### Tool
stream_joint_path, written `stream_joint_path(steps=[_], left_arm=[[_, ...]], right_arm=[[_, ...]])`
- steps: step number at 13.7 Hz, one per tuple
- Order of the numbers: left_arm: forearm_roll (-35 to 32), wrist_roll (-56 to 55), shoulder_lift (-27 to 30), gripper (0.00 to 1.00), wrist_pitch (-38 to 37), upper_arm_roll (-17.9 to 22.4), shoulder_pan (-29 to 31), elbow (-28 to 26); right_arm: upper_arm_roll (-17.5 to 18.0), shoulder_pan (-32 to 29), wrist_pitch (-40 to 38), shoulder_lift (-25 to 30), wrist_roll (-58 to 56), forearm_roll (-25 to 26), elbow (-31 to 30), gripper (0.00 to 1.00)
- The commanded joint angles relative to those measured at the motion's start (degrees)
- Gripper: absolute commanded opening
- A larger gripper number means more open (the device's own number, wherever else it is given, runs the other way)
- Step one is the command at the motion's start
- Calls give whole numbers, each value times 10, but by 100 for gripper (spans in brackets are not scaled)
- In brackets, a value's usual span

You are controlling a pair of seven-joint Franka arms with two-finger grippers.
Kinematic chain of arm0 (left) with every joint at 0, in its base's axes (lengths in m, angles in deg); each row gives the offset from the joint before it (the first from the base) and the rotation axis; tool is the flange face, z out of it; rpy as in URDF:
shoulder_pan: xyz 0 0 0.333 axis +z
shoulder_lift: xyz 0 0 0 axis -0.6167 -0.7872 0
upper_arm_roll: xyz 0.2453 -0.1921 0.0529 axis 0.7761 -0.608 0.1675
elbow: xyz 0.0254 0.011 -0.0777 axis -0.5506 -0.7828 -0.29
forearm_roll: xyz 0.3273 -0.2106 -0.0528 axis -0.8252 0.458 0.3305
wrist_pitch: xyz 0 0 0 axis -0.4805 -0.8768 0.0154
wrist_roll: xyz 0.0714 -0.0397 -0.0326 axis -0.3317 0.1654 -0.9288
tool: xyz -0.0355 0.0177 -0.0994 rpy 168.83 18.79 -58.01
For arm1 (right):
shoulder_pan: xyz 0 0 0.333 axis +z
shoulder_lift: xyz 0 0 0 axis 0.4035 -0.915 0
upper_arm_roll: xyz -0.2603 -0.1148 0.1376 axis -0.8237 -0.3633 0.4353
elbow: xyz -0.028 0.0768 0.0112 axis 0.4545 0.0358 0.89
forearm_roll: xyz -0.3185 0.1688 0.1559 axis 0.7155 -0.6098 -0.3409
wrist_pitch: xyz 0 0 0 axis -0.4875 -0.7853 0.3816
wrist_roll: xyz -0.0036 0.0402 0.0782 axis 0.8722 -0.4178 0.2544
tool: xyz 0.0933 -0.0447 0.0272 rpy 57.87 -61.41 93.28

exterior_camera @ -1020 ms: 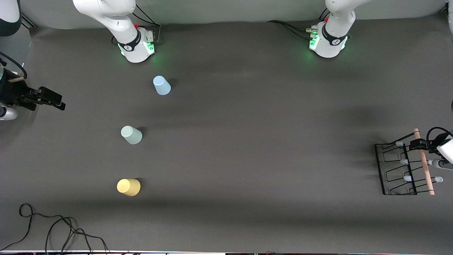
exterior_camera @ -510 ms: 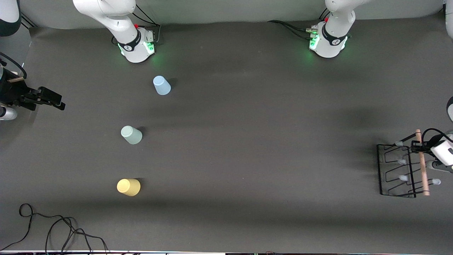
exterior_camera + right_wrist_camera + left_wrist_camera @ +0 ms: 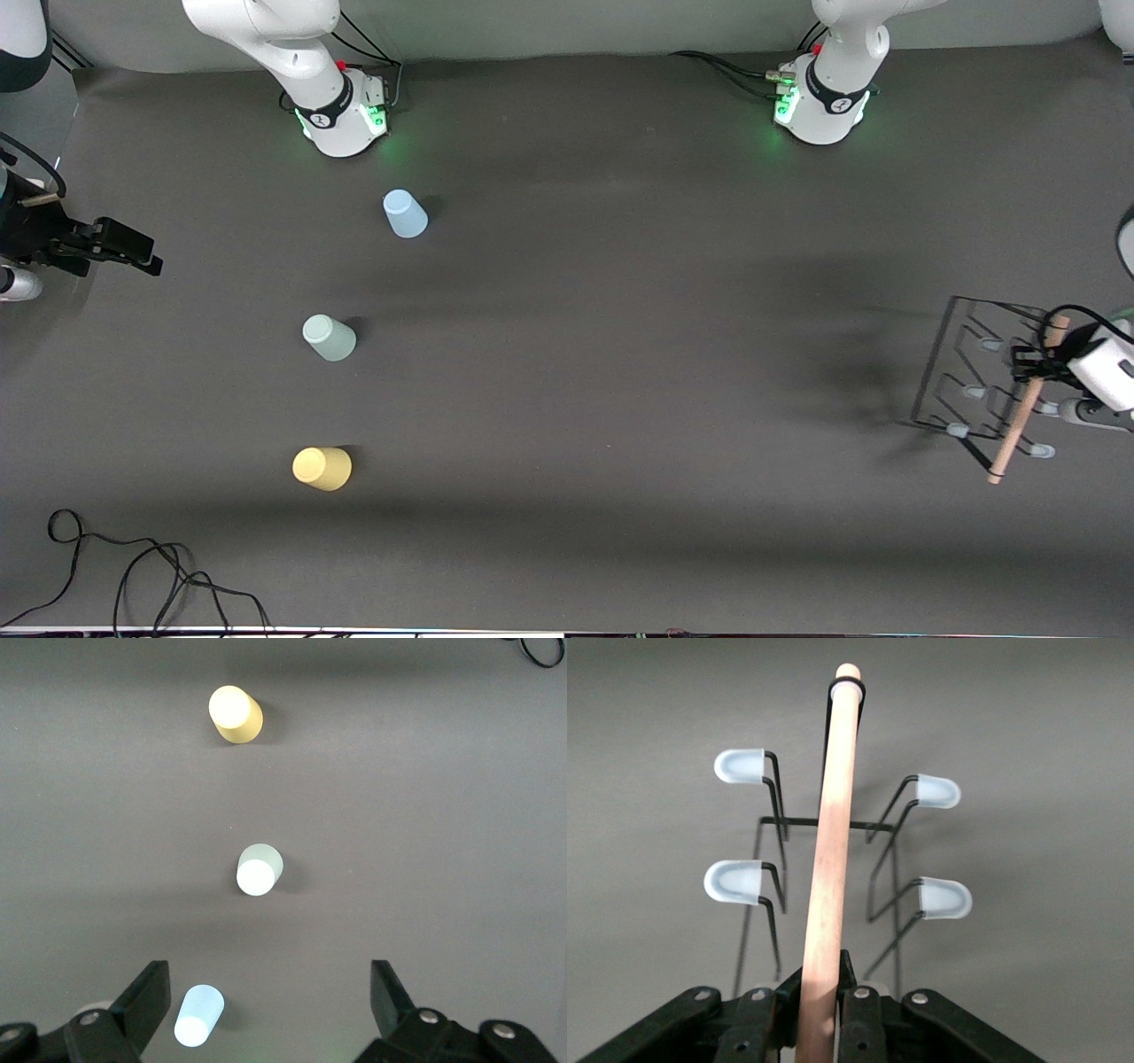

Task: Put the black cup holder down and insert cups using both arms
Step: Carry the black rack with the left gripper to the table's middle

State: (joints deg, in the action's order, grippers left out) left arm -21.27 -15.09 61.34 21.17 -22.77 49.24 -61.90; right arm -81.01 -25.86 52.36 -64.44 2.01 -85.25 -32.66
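Since the picture from a second before, the black cup holder point(image 3: 974, 381) had been lifted and tipped, so its wooden rod point(image 3: 1019, 424) slanted instead of lying straight. It hung over the tabletop point(image 3: 620, 372) at the left arm's end, well apart from the cups. The cups and the right gripper had not moved.

The left gripper point(image 3: 1035, 361) had its fingers point(image 3: 864, 1014) pressed tight on the rod, pinching it. The left wrist view showed this best: the rod point(image 3: 828, 877) ran straight up between the two black fingers, with four pale-tipped pegs point(image 3: 737, 881) sticking out on its two sides. The front view showed the whole holder tilted, with its shadow on the tabletop beside it, which the wrist view did not show.

The right gripper point(image 3: 111, 244) waited over the edge of the tabletop at the right arm's end, with its fingers point(image 3: 146, 997) spread wide and nothing between them.

Three cups stood upside down on the tabletop in a row. The light blue cup point(image 3: 405, 214) was farthest from the front camera. The pale mint green cup point(image 3: 329, 338) was nearer to the front camera than the blue cup. The yellow cup point(image 3: 322, 468) was nearest of the three. The right wrist view looked down on all three cups, and the holder did not show there.

A black cable point(image 3: 133, 576) lay nearer to the front camera than the yellow cup.
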Motion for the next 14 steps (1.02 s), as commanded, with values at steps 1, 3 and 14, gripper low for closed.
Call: stream_joint_path(steps=[1, 3, 14], left_arm=[[9, -105, 26, 0, -18, 7, -66, -5], [9, -185, 29, 0, -17, 7, -112, -5], [5, -623, -50, 0, 133, 7, -394, 59]], right_arm=[[-4, 4, 4, 6, 5, -4, -6, 100], [-5, 4, -2, 9, 1, -6, -5, 100], [-4, 4, 16, 9, 1, 1, -13, 100]])
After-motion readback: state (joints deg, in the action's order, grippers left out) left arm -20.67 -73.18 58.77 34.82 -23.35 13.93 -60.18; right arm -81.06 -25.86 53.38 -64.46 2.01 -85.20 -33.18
